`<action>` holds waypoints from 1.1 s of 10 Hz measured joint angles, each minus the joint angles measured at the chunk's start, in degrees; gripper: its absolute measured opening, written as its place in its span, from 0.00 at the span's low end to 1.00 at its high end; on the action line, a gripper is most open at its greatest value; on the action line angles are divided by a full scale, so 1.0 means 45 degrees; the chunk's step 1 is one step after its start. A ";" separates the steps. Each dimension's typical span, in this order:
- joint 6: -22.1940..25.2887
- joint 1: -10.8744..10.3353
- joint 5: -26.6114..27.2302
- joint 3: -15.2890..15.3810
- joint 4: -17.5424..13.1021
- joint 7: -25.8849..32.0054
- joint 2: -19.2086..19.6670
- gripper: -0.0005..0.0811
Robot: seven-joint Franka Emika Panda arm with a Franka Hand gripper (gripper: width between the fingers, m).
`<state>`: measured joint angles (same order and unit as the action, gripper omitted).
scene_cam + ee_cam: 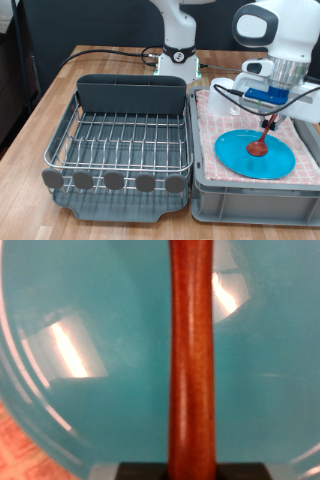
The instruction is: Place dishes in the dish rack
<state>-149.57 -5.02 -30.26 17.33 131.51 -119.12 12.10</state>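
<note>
My gripper hangs over the grey bin at the exterior view's right and is shut on the upper end of the brown wooden spoon. The spoon slants down and its bowl rests on or just above the light-blue plate, which lies flat on the pink checked cloth. In the wrist view the spoon's handle runs straight up the middle with the plate behind it. The silver wire dish rack, with its dark grey tray and back compartment, stands empty on the left. The white mug stands in the bin behind the plate.
The grey bin lined with pink checked cloth stands right beside the rack on the wooden table. The robot's base and black cables are behind the rack.
</note>
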 joint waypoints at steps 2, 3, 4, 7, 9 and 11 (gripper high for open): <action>0.0878 0.0166 0.2456 0.0385 0.0073 0.1810 -0.0915 0.12; 0.1496 0.0216 0.3761 0.0489 0.0122 0.2696 -0.1401 0.12; 0.2099 0.0223 0.4835 0.0499 0.0235 0.3197 -0.1903 0.12; 0.3242 0.0234 0.6736 0.0296 0.0911 0.3155 -0.3353 0.12; 0.3233 0.0244 0.7102 0.0178 0.1720 0.1961 -0.4398 0.12; 0.3261 0.0278 0.7056 0.0150 0.1715 0.1818 -0.4330 0.12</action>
<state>-134.90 -3.77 1.49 18.00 139.23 -110.94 -7.39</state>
